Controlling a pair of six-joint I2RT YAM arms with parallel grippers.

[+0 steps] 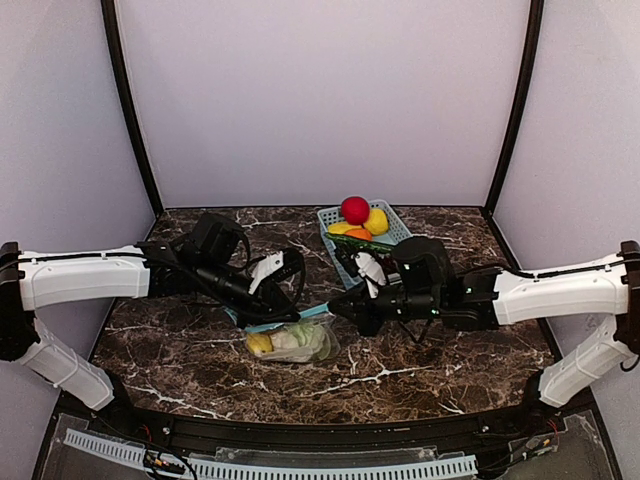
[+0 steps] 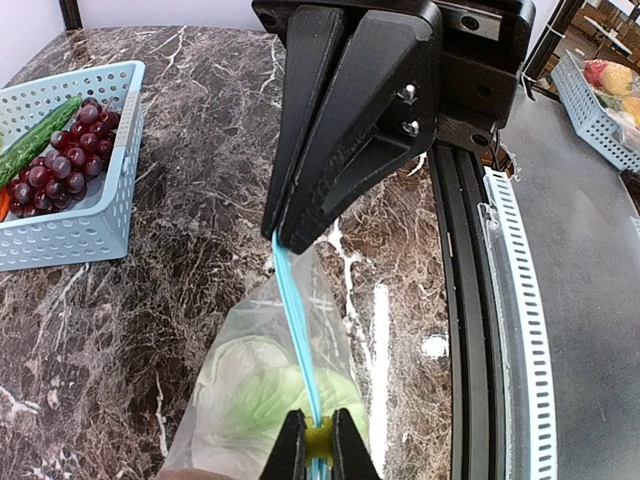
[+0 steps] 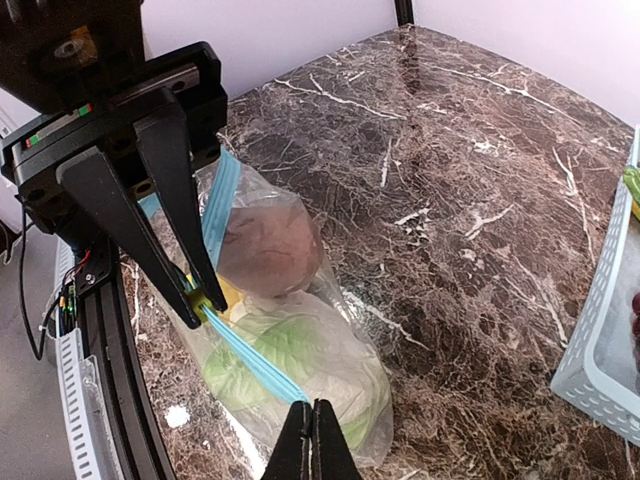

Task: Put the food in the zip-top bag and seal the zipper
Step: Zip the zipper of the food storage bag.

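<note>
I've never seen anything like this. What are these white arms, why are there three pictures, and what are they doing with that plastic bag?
These are two robot arms bolted to a marble table, each ending in a two-finger gripper. One picture looks down from above; the other two come from cameras on each wrist.

The left gripper and the right gripper are both shut on the zipper, the light-blue strip along the mouth of the zip-top bag, holding it stretched between them. The food is already inside.

Farther back stands a blue basket holding other toy foods, including a red ball.
</note>
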